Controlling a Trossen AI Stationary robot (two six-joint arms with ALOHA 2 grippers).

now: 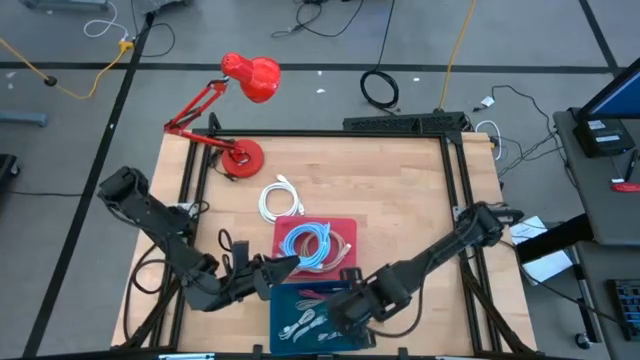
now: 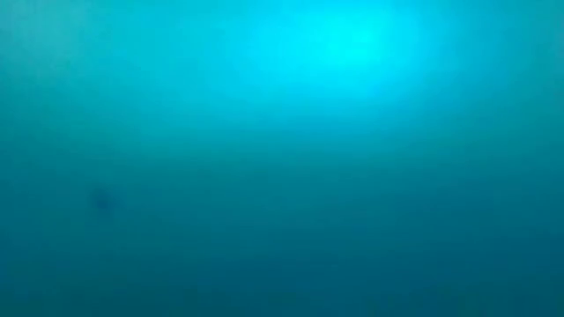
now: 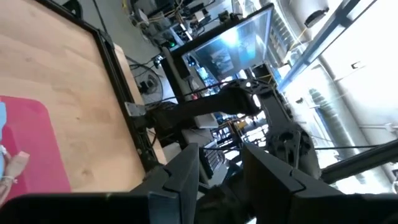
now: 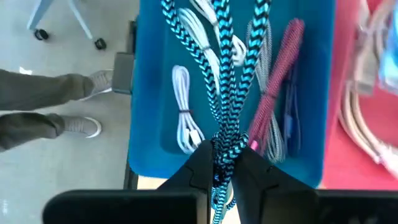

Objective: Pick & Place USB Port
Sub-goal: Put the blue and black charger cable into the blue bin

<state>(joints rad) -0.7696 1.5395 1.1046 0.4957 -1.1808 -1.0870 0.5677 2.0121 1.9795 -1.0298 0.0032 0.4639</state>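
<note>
Currently the right gripper (image 4: 222,163) is closed on a black-and-cyan braided USB cable (image 4: 231,74), whose loops hang over the blue rectangular plastic bin (image 4: 147,93). Inside that bin lie a bundled white cable (image 4: 185,112), a grey braided cable (image 4: 263,62) and a dark red braided cable (image 4: 275,93).

High view: the right arm reaches across the light wooden table (image 1: 400,190) to the blue bin at the near edge. Just beyond the bin, touching or nearly so, sits a red rectangular tray (image 1: 345,228) with coiled light-blue and pale cables. A loose white coiled cable (image 1: 277,198) lies on the table beyond the tray, and a red articulated desk lamp (image 1: 238,110) stands at the far left corner.

Left gripper (image 1: 268,272) is beside the bin's left corner, fingers parted and empty in the left wrist view.

Low view shows only a uniform blue field. A person's legs and shoes (image 4: 56,102) stand on the floor past the bin.
</note>
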